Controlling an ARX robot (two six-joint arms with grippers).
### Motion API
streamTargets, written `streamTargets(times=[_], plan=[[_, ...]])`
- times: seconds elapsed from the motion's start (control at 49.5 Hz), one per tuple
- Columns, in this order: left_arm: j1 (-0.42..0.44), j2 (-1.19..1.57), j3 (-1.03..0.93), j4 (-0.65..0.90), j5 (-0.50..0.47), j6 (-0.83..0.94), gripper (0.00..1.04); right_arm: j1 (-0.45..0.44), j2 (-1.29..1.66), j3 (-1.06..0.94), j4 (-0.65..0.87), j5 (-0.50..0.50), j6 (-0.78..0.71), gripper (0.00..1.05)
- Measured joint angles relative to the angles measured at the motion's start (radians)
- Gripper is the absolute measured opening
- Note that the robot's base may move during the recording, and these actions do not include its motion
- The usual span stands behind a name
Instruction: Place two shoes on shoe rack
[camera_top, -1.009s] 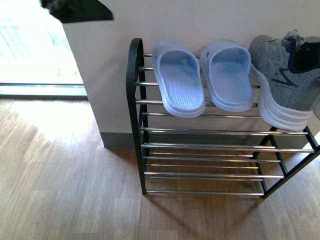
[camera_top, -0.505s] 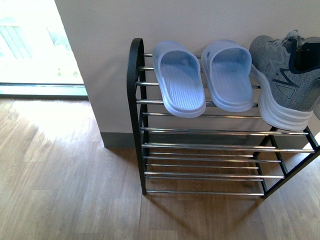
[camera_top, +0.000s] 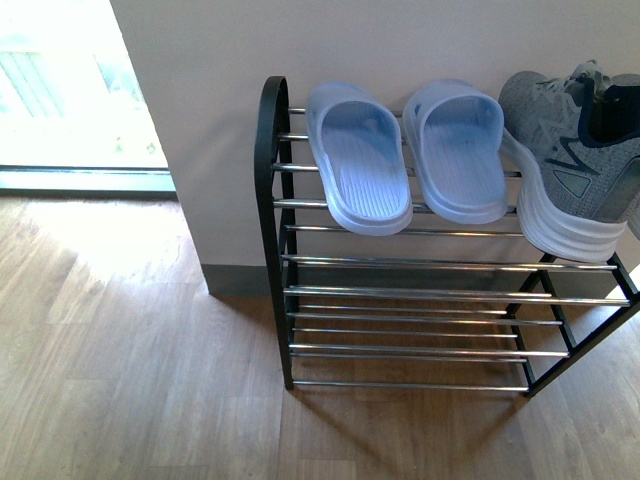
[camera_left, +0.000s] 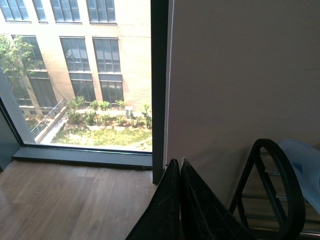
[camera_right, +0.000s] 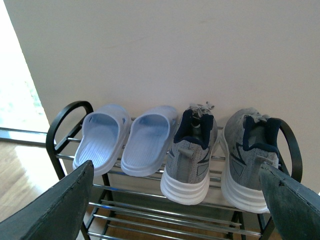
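On the rack's (camera_right: 70, 125) top rods, against the wall, two slides (camera_right: 122, 140) and two sneakers (camera_right: 220, 155) stand side by side, heels outward. The left end effector (camera_left: 180, 200) is closed and empty; the right end effector (camera_right: 175, 200) gapes wide, holding nothing.

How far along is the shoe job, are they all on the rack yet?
It looks finished. Both pale-blue slides and both grey sneakers sit side by side on the top tier of the shoe rack. Nothing is in hand: the right pincer is open and empty in front of the rack, and the left pincer is shut on nothing, off to the side. No shoes show on the floor.
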Motion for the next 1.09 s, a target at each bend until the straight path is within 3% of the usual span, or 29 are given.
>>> streamTargets(times=[0.162, 0.222, 0.424, 0.525, 1.09], plan=[[0.024, -0.117, -0.089, -0.026, 0.027, 0.0, 0.01, 0.0, 0.0, 0.0, 0.0, 0.0, 0.0, 0.95], [0.071, -0.167, -0.118, -0.049, 0.09, 0.002, 0.01, 0.0, 0.0, 0.0, 0.0, 0.0, 0.0, 0.96], [0.095, -0.325, -0.186, -0.14, 0.098, 0.002, 0.01, 0.0, 0.0, 0.0, 0.0, 0.0, 0.0, 0.95], [0.095, -0.351, -0.235, -0.111, 0.099, 0.002, 0.01, 0.0, 0.0, 0.0, 0.0, 0.0, 0.0, 0.95], [0.095, -0.777, -0.259, -0.498, 0.099, 0.003, 0.01, 0.0, 0.0, 0.0, 0.0, 0.0, 0.0, 0.95]])
